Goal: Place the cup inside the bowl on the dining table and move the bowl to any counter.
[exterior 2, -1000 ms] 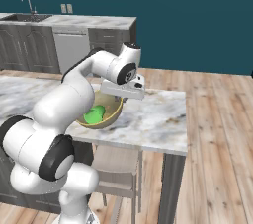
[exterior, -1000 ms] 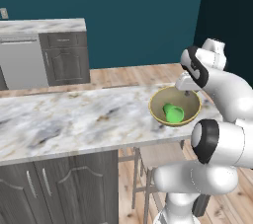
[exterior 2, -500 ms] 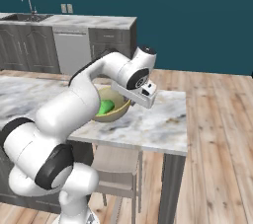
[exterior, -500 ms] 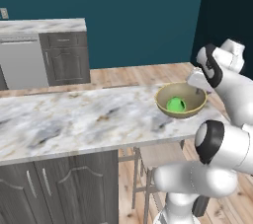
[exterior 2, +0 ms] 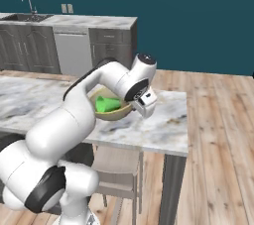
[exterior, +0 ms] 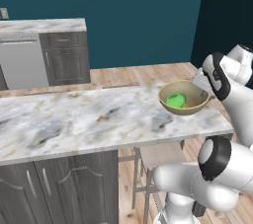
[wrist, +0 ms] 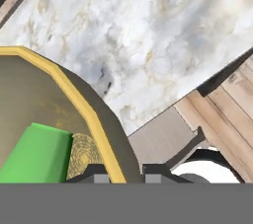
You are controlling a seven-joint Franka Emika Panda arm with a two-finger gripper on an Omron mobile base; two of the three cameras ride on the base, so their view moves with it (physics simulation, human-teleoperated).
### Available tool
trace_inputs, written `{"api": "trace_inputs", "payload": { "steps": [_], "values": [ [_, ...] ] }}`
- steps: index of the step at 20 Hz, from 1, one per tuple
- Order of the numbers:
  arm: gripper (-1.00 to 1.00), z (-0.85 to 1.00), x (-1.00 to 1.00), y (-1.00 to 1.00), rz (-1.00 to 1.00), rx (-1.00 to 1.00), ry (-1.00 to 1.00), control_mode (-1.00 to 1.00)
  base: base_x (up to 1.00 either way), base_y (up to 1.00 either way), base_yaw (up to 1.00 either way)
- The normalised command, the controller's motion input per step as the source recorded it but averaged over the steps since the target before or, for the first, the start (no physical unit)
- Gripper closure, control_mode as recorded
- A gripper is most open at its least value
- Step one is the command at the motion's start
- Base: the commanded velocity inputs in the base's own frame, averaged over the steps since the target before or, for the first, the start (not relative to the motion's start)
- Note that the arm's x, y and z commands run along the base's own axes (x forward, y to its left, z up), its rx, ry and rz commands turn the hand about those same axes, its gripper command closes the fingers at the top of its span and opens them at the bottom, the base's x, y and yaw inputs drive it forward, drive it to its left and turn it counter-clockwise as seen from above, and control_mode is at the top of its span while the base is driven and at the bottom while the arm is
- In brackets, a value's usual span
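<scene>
While cup point(exterior: 176, 101) lies in bowl point(exterior: 184, 97), end effector point(wrist: 120, 174) pinches bowl's rim.

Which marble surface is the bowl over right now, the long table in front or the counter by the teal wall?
The long table in front. The bowl, cup inside, is over its near end; the wall counter sits farther back.

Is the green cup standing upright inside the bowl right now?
No, the cup lies tipped on its side inside the bowl, as the right base view shows.
</scene>
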Motion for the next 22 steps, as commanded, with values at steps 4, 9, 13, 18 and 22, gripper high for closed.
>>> {"api": "trace_inputs", "payload": {
  "steps": [4,9,13,18,22],
  "values": [
    [1.00,-0.10,0.00,0.00,-0.33,0.00,0.01,-1.00,0.00,0.00,0.00],
    [1.00,-0.06,-0.06,0.00,-0.20,0.01,0.00,-1.00,0.00,0.00,0.00],
    [1.00,-0.01,-0.03,0.00,-0.04,0.00,0.00,-1.00,0.00,0.00,0.00],
    [1.00,0.00,0.00,0.00,0.00,0.00,0.00,-1.00,0.00,0.00,0.00],
    [1.00,0.00,0.00,0.00,0.00,0.00,0.00,-1.00,0.00,0.00,0.00]
  ]
}}
